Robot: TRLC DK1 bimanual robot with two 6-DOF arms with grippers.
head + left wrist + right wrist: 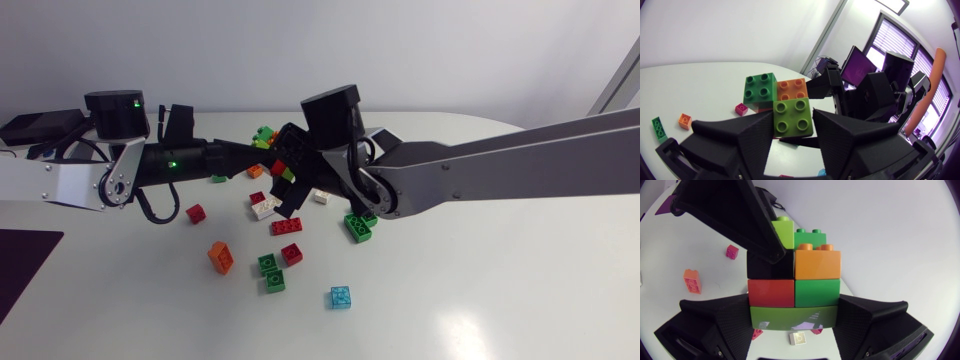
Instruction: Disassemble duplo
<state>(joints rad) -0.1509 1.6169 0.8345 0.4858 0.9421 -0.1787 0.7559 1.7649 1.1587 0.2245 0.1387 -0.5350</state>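
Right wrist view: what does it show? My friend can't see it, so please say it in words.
The right claw grips the light green bottom of a stack of duplo bricks above the white table. Opposite, the left claw holds its lime top brick. A loose orange brick, a pink one and a white one lie on the table.

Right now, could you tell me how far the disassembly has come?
Done: loose bricks, such as the orange brick and the blue brick, lie on the table. In hand: left gripper clamps the lime brick, right gripper the stack by its base. Left: several bricks are joined.
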